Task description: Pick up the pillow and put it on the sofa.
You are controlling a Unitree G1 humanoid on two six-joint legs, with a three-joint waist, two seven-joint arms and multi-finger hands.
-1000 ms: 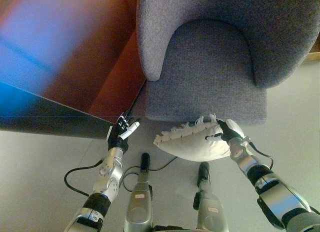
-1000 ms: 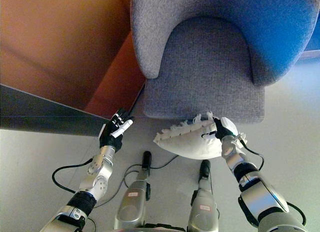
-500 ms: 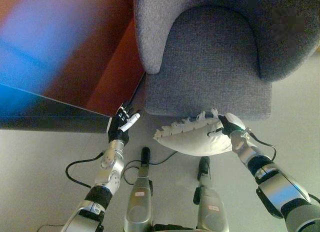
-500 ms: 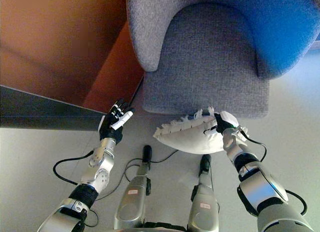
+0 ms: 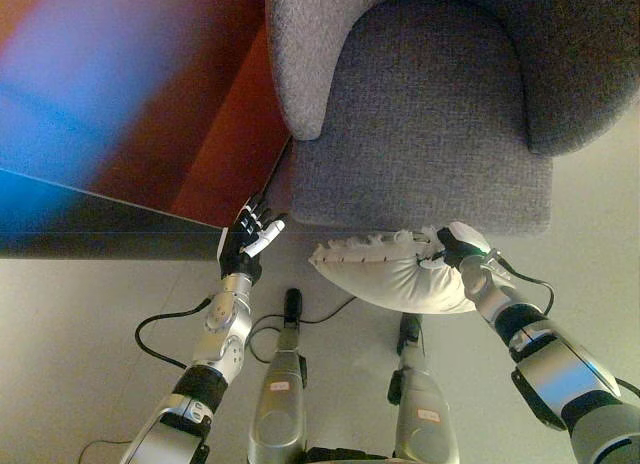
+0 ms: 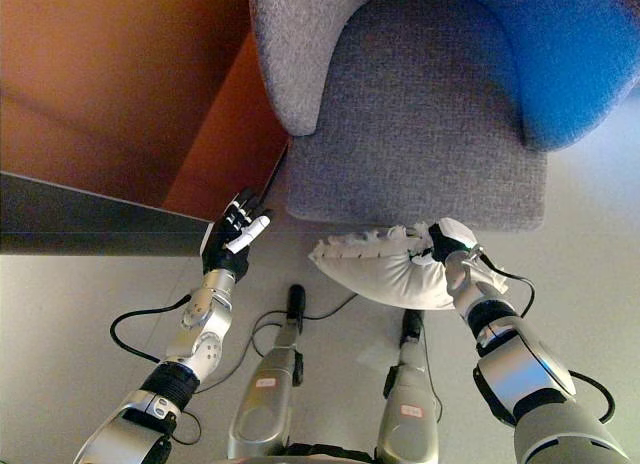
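Sofa (image 5: 420, 114): grey, takes up the top of the view. It sits larger and higher in view than a second ago, but everything shifted together, so that's the camera closing in, not the sofa moving. Seat front edge now sits just above the pillow.

Floor (image 5: 80, 334): pale, bare where it shows at lower left. Dark panel (image 5: 100, 244) and red-brown wall at left.

Pillow (image 5: 390, 276): white with a fringed top edge, held in the air just in front of the seat's front edge, near its middle-right. Just like a second ago, it's up against that edge line in view. Not on the seat yet; can't tell whether it touches the front face.

Right hand (image 5: 455, 248): fingers curled into the pillow's right end, pinching the cloth. Grip has tightened, pillow hangs leftward from it.

Left hand (image 5: 248, 246): fingers straight and relaxed, holding nothing, up near the sofa's front-left corner, about as high as before.

My read: pickup is done, approach nearly done. What's left is lifting the pillow over the front edge onto the seat and letting go. One-handed hold on one end, so the free end could sag and catch the edge.
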